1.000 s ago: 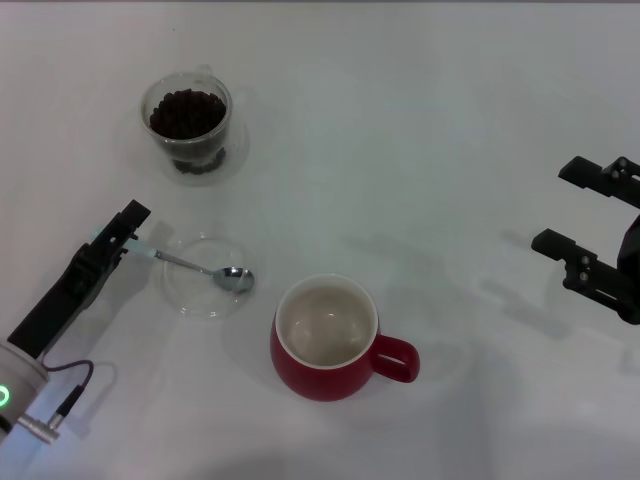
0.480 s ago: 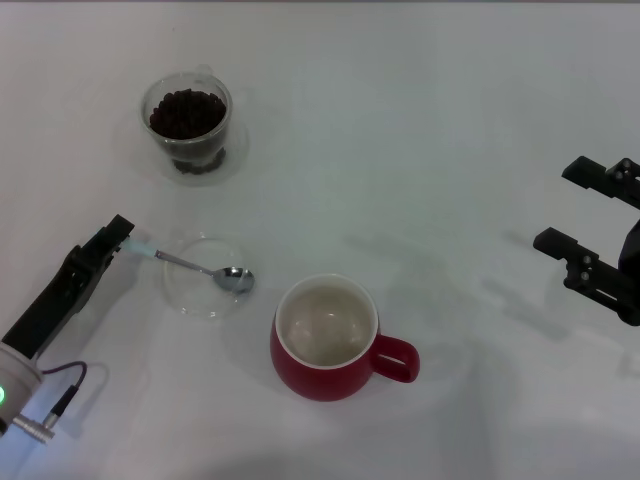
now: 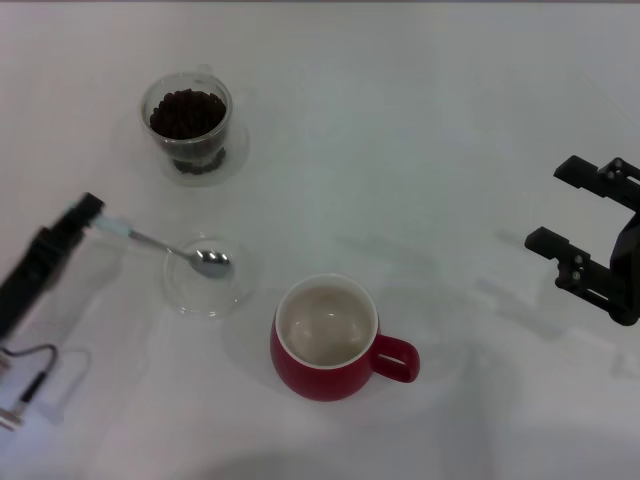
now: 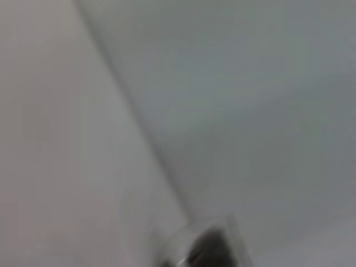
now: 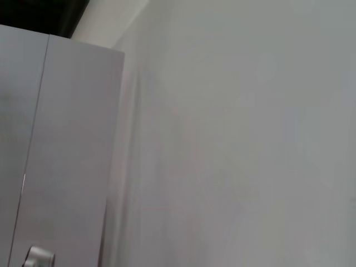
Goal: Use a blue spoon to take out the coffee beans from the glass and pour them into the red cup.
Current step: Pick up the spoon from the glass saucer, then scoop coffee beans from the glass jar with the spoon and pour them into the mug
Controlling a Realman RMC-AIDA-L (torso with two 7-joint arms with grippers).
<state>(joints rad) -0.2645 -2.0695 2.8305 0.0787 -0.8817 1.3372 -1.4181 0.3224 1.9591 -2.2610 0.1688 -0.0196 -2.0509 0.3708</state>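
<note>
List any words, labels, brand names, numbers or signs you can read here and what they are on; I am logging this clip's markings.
None: no readable text shows in any view.
The red cup is plain.
The glass of coffee beans carries no label.
The blue spoon, held by the left end effector, shows no mark.
The right end effector, parked at the right, shows no lettering.

Plain white table (image 3: 420,150), just three things sitting on it.

We've got a small clear glass (image 3: 187,122) full of dark beans at the far left, a flat clear round dish (image 3: 205,280) nearer us, and a glossy red mug with a cream inside (image 3: 330,340) just right of that dish, loop handle pointing right.
</note>
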